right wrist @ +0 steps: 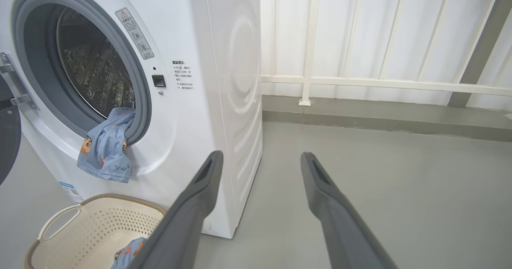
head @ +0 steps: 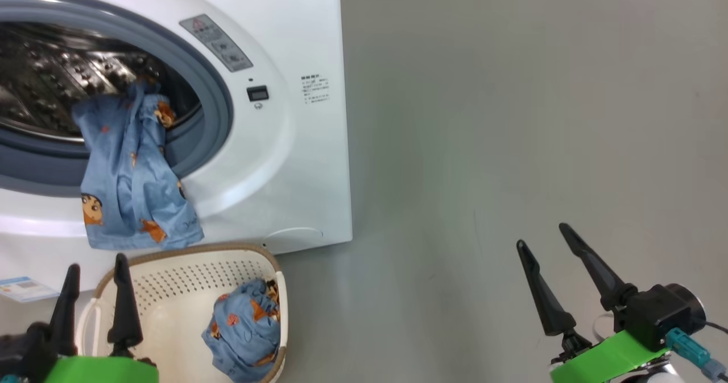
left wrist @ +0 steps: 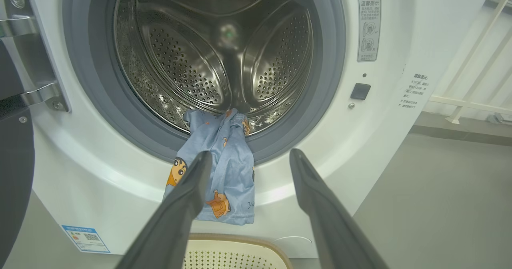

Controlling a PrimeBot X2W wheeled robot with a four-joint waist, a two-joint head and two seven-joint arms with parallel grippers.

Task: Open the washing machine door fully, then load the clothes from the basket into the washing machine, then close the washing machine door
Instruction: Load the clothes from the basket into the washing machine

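At the upper left of the head view, the washing machine (head: pixel 296 161) stands open. A blue garment (head: pixel 128 184) hangs from its drum (head: pixel 51 70) over the grey seal (head: pixel 219 104). Below, the basket (head: pixel 170 292) holds a second blue bundle (head: pixel 244 332). The left gripper (head: pixel 97 261), lower left, and the right gripper (head: pixel 541 234), lower right, both gape wide, empty.

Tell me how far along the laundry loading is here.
Done: the door is swung open. Partly done: one blue garment hangs over the grey seal of the washing machine, mostly outside the drum. In hand: nothing; left gripper and right gripper are open and empty. Left: tuck that garment in, load the second garment from the basket, close the door.
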